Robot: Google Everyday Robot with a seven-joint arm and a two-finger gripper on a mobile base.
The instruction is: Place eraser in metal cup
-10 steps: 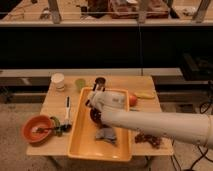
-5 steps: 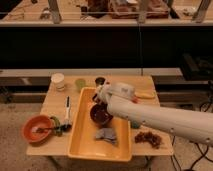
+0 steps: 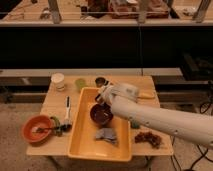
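The metal cup [image 3: 100, 81], small and dark, stands at the back of the wooden table [image 3: 55, 102], just beyond the far rim of the yellow tub [image 3: 80, 145]. My gripper [image 3: 102, 95] hangs over the tub's far end, in front of the cup and well above it. My white arm [image 3: 160, 120] reaches in from the right across the tub. I cannot see the eraser; it may be hidden at the gripper.
The tub holds a dark brown bowl [image 3: 101, 115] and a grey cloth [image 3: 106, 135]. A white paper cup [image 3: 58, 80] and a pale green cup [image 3: 80, 83] stand at the back left. A marker [image 3: 67, 107] and an orange bowl [image 3: 37, 129] lie left. A brown cluster [image 3: 147, 137] lies front right.
My gripper has moved a little to the right, over the tub's far end.
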